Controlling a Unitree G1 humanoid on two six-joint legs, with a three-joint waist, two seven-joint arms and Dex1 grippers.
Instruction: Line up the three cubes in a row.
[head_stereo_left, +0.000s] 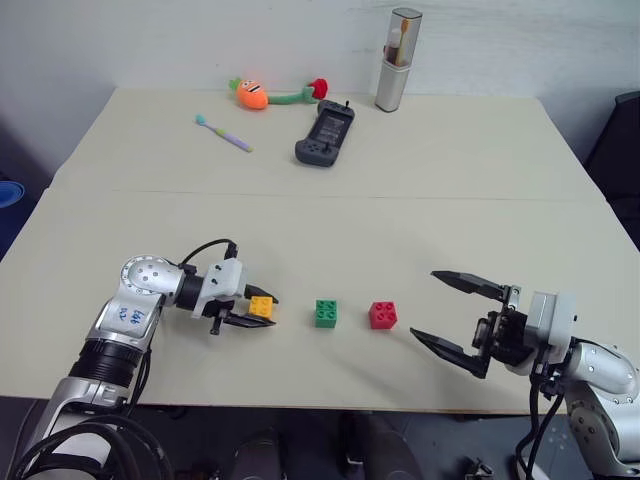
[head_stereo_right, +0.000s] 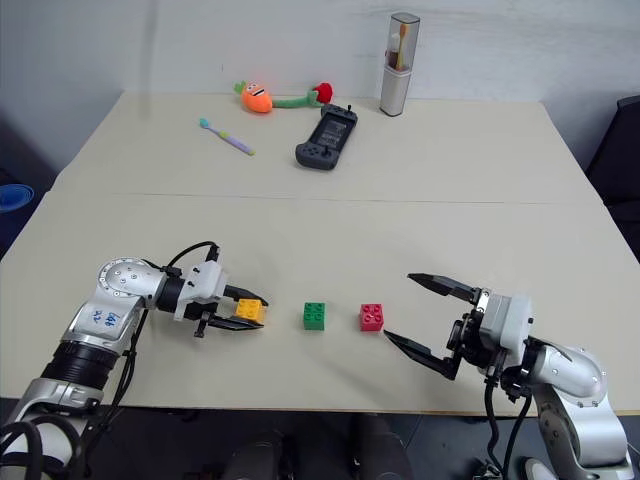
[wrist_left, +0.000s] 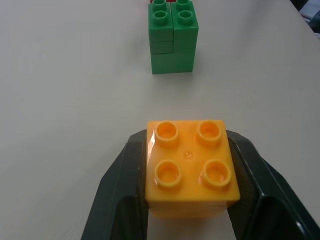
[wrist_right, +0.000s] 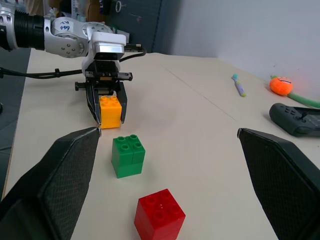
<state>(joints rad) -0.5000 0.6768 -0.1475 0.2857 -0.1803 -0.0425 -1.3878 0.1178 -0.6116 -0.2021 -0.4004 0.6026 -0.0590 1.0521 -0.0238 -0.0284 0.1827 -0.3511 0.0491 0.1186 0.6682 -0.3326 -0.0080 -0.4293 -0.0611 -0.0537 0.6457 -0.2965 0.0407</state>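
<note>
Between left fingers (wrist_left: 120, 200), yellow cube (wrist_left: 190, 167) clamped, sides hidden; right fingers (head_stereo_left: 470, 285) spread wide, empty

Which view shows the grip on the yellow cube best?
Left wrist view: the yellow cube sits close up, a black finger pressed on each side. Right wrist view shows it front-on in the left gripper, farther off. The eye views show it small, beside the green cube.

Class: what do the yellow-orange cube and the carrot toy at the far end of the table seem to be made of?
Yellow-orange cube: hard plastic by the look, glossy, with highlights on its moulded studs. Carrot toy: probably soft plush fabric, matt and rounded; too small to be sure.
</note>
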